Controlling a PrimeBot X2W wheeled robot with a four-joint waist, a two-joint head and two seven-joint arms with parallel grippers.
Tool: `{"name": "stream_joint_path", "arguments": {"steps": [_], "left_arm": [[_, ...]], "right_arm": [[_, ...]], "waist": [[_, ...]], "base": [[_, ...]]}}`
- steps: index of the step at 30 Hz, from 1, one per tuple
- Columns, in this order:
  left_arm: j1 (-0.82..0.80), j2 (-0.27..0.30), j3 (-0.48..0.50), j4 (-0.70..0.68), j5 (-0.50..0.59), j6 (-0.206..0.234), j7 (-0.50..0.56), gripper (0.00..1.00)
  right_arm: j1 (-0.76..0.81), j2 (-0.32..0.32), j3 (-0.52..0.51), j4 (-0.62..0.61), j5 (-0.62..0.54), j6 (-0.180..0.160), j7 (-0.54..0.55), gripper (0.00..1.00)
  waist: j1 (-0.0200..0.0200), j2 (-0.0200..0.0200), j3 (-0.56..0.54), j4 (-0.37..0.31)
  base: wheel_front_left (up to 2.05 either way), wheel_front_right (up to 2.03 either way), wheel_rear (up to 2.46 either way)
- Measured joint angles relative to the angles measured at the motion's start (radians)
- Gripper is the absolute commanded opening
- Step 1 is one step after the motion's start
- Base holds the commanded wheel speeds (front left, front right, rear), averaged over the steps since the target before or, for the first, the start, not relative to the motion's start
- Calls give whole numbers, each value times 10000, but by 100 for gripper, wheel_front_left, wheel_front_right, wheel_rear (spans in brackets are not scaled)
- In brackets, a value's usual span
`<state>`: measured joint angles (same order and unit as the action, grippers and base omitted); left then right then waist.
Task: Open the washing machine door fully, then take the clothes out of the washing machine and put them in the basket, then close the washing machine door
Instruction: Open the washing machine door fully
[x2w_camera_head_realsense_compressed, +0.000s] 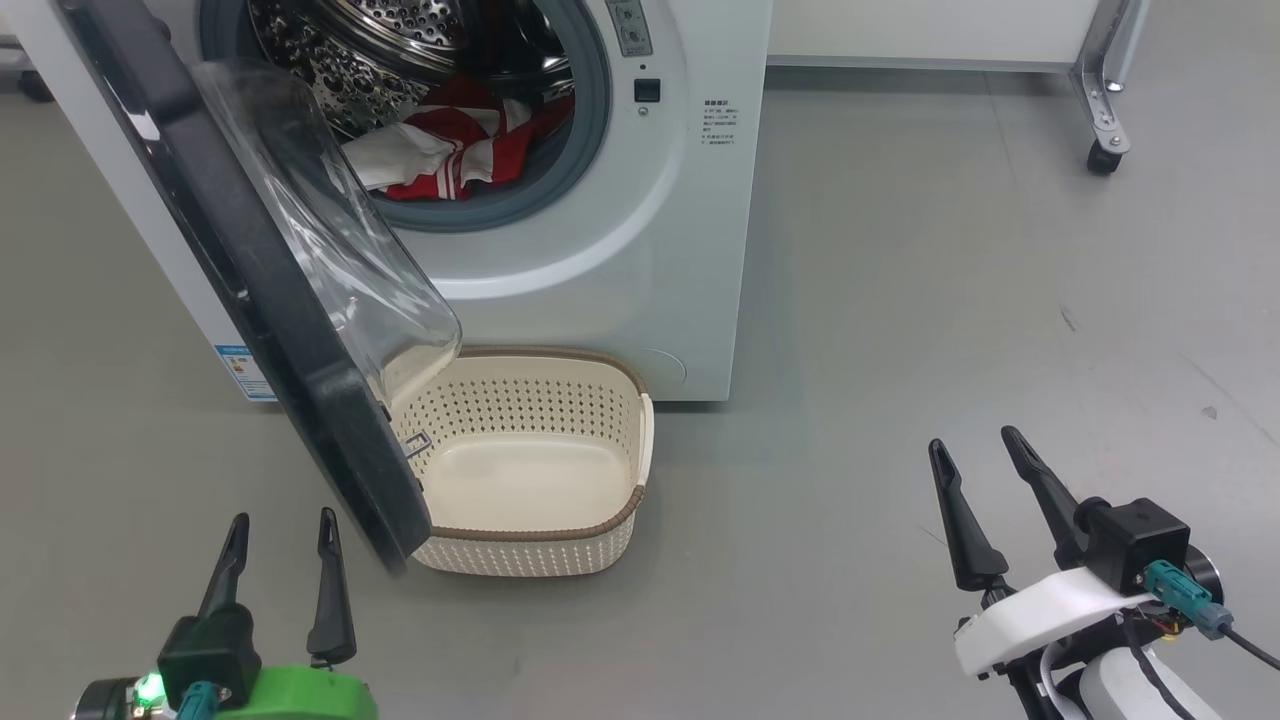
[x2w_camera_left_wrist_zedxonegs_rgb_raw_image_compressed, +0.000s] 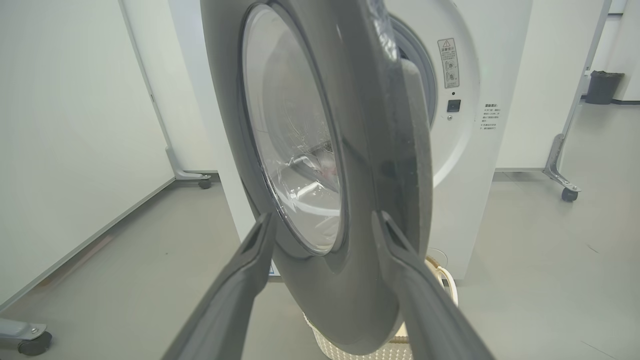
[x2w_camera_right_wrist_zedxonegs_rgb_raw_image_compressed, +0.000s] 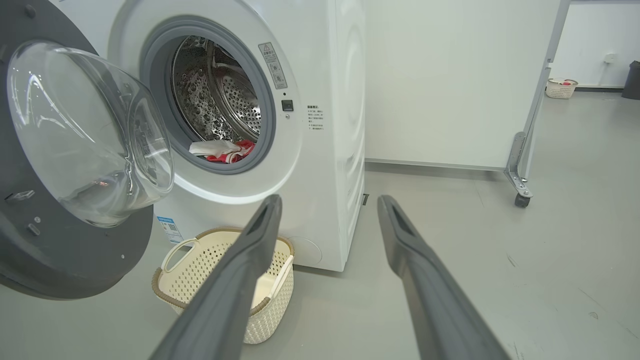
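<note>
The white washing machine (x2w_camera_head_realsense_compressed: 600, 260) stands ahead with its door (x2w_camera_head_realsense_compressed: 250, 290) swung partly out toward me, black rim edge-on and the clear glass bowl (x2w_camera_head_realsense_compressed: 330, 230) facing the drum. Red and white clothes (x2w_camera_head_realsense_compressed: 450, 145) lie in the steel drum, also seen in the right wrist view as the clothes (x2w_camera_right_wrist_zedxonegs_rgb_raw_image_compressed: 222, 150). The cream basket (x2w_camera_head_realsense_compressed: 600, 540) sits on the floor below the opening, partly behind the door. My left gripper (x2w_camera_head_realsense_compressed: 282, 535) is open just left of the door's lower edge; its fingers (x2w_camera_left_wrist_zedxonegs_rgb_raw_image_compressed: 400, 250) frame the door (x2w_camera_left_wrist_zedxonegs_rgb_raw_image_compressed: 345, 165). My right gripper (x2w_camera_head_realsense_compressed: 975, 450) is open, well to the right, holding nothing.
Grey floor (x2w_camera_head_realsense_compressed: 900, 300) spreads to the right of the machine. A wheeled frame leg with a caster (x2w_camera_head_realsense_compressed: 1103, 158) stands at the back right. White panels on casters (x2w_camera_left_wrist_zedxonegs_rgb_raw_image_compressed: 202, 182) stand behind the machine. A small basket (x2w_camera_right_wrist_zedxonegs_rgb_raw_image_compressed: 560, 87) and a dark bin (x2w_camera_right_wrist_zedxonegs_rgb_raw_image_compressed: 632, 80) sit far off.
</note>
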<state>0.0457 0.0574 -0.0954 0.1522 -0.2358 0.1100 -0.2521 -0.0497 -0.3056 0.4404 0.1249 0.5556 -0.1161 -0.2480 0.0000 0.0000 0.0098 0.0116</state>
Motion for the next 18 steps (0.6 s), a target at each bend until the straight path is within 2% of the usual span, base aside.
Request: {"name": "stream_joint_path", "arguments": {"steps": [11, 12, 13, 14, 18], "left_arm": [[1, -33, 12, 0, 2, -21, 0, 100], [1, -33, 15, 2, 2, -21, 0, 80], [1, -35, 15, 4, 2, -21, 0, 21], [1, -35, 15, 6, 2, -23, 0, 0], [1, -40, 17, 6, 50, -113, 0, 0]], "right_arm": [[99, 94, -82, -52, -119, 0, 0, 100], [112, 104, -92, -54, -127, 0, 0, 100], [122, 117, -104, -54, -127, 2, 0, 100], [128, 128, -111, -58, -127, 2, 0, 100], [137, 182, -163, -65, -128, 2, 0, 100]], "waist": [[0, 0, 78, 30], [0, 0, 85, 32], [0, 0, 90, 34], [0, 0, 94, 36], [0, 0, 101, 47]], "base": [[0, 0, 0], [0, 0, 0], [0, 0, 0], [0, 0, 0], [0, 0, 0]]}}
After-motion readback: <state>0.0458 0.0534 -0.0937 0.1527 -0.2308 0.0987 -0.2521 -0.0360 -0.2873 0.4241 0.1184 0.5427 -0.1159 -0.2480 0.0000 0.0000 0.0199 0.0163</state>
